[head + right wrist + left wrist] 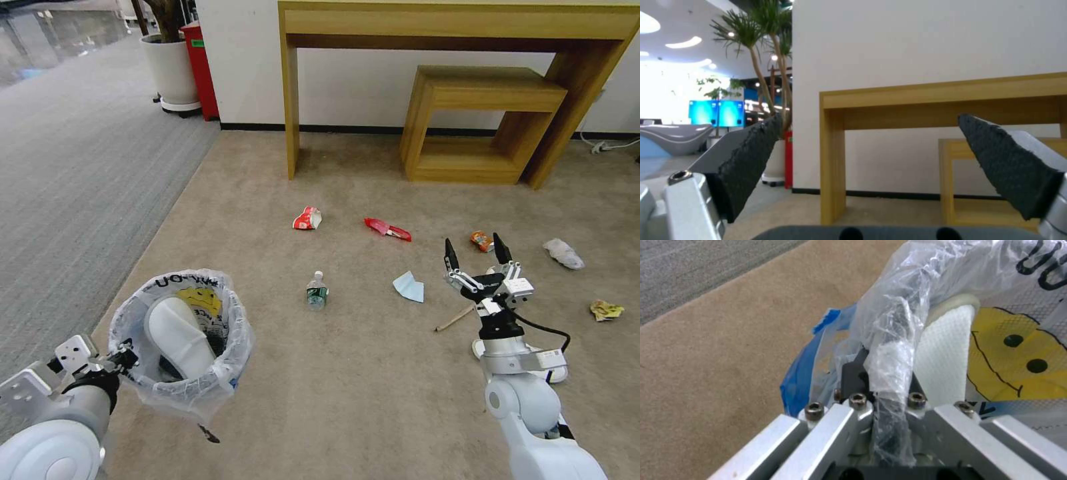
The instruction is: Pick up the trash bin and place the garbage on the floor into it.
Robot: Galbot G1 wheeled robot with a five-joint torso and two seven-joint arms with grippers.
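The trash bin [181, 333], lined with a translucent bag showing a yellow smiley [1018, 363], hangs low at the near left over the beige floor [373, 400]. My left gripper [125, 355] is shut on its bagged rim [889, 366]. A white slipper [179, 337] stands inside it. My right gripper [475, 252] is open and raised, holding nothing, its fingers [751, 160] wide apart. Garbage lies ahead: a crushed red-white cup [307, 219], red wrapper [387, 229], clear bottle [317, 291], blue mask [409, 286], wooden stick [455, 318], orange can [481, 241], white tissue [563, 253] and yellow wad [606, 310].
A wooden console table [460, 27] with a smaller wooden stand [487, 120] under it lines the far wall. A white planter [170, 67] and a red box [200, 67] stand at the far left. Grey striped carpet [80, 167] borders the left side. Another white slipper [557, 373] lies partly under my right arm.
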